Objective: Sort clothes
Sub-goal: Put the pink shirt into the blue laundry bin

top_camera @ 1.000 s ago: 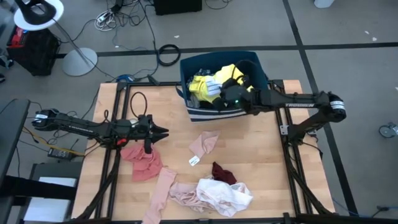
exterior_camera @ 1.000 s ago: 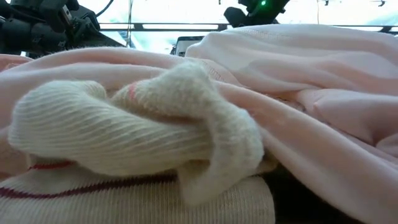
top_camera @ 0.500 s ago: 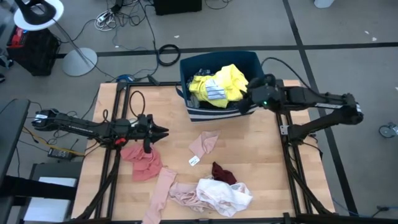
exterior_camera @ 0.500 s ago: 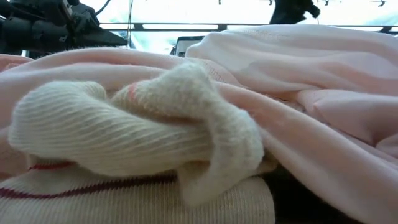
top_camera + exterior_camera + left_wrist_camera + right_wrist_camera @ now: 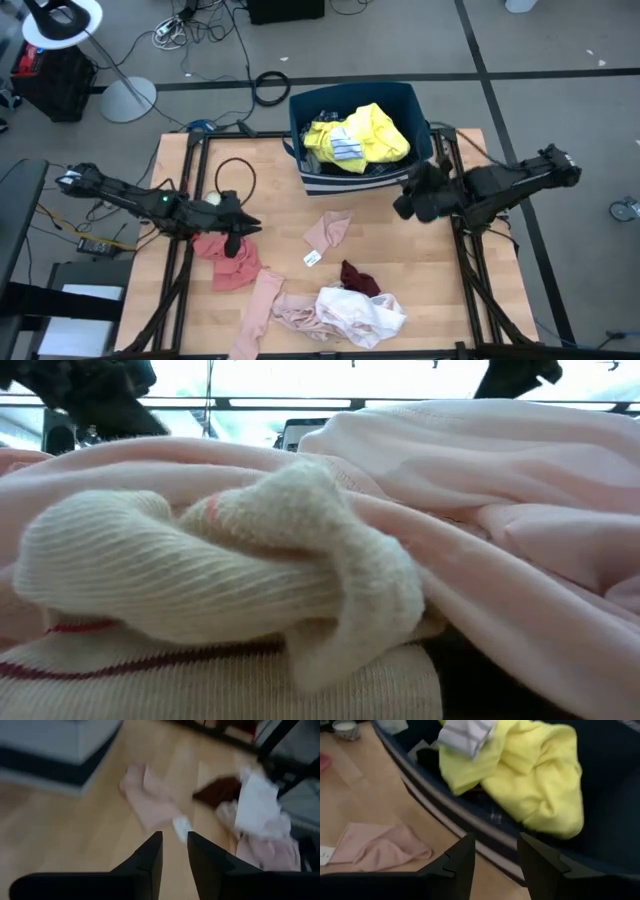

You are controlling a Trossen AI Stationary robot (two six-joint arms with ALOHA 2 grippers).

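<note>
The navy bin (image 5: 415,105) at the table's far edge holds a bright yellow garment (image 5: 365,135) and a striped white piece (image 5: 467,735). On the wood lie a salmon red garment (image 5: 232,264), a pale pink one (image 5: 328,230), a maroon one (image 5: 358,277) and a white and pink heap (image 5: 345,312). My left gripper (image 5: 250,227) hangs open above the salmon garment's far edge, with nothing between its fingers (image 5: 150,857). My right gripper (image 5: 403,203) is open and empty, off the bin's near right corner.
A small white tag (image 5: 312,259) lies near the pale pink garment. In the low view a white ribbed sock (image 5: 210,570) and pink cloth (image 5: 480,490) fill the picture. Bare wood (image 5: 270,180) lies between the left gripper and the bin. The frame's rails (image 5: 455,215) run along the right edge.
My right gripper has drawn back from over the bin, toward the table's right edge and then its near edge; the yellow garment stays in the bin. My left gripper has shifted slightly toward the near edge, and its arm has bent.
</note>
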